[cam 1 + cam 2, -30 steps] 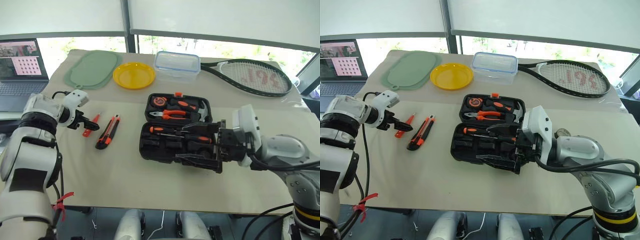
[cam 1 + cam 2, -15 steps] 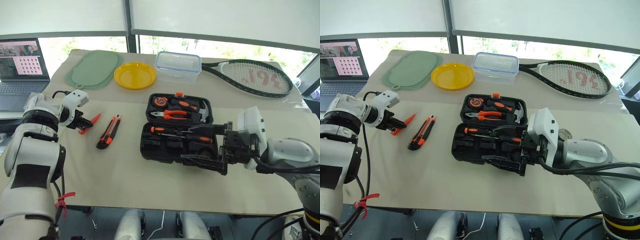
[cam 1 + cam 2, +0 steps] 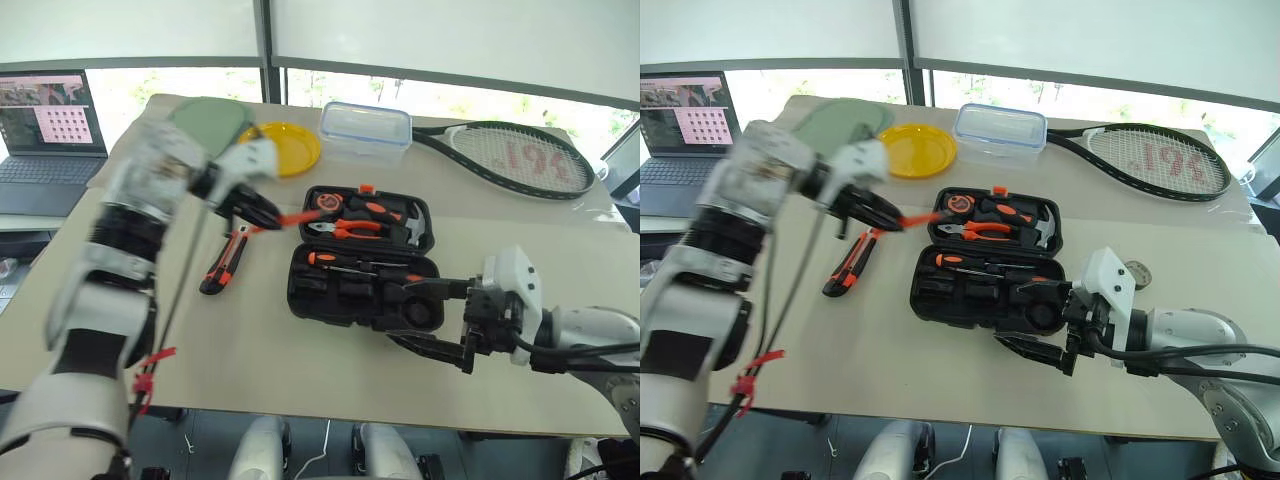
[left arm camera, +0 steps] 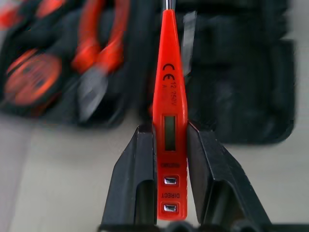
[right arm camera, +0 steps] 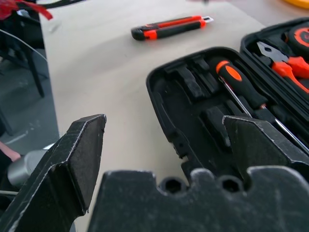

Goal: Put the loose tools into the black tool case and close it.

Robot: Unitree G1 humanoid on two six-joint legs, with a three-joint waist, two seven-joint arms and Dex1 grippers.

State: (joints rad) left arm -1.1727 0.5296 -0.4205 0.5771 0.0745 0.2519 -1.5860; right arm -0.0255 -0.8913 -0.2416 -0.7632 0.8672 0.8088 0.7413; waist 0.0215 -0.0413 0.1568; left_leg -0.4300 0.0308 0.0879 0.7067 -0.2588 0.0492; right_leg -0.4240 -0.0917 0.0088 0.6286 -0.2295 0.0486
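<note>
Your left end effector (image 4: 169, 193) is clenched on the small orange screwdriver (image 4: 169, 121), the two black fingers (image 4: 133, 183) pressing its flat body from either side, the tip pointing out ahead toward the black tool case (image 3: 330, 300). In the head views the tool hangs in the air just beside the case's far-left corner, above the desk (image 3: 250, 350), not yet over any slot.

The case lies open in the middle of the desk. Its far half carries the pliers (image 3: 340, 227), hammer (image 3: 405, 228) and tape measure (image 3: 322, 201); the near half holds two thin screwdrivers (image 3: 365, 265) along its far edge, with several moulded slots beneath them empty.

Your right end effector (image 3: 435, 318) is released, its jaws spread wide, hovering just beside the case's near-right corner and holding nothing. The utility knife (image 3: 222, 262) lies loose on the desk to the left of the case, well apart from it.

You are in the carrying step for the small screwdriver. Next, bring it over the near half, line its length up with a free slot, lower until it sits in the moulding, then let go. I can't tell from here which empty slot fits it, so check the shape before you release. After that the knife is left to fetch, and only then the lid comes down.
</note>
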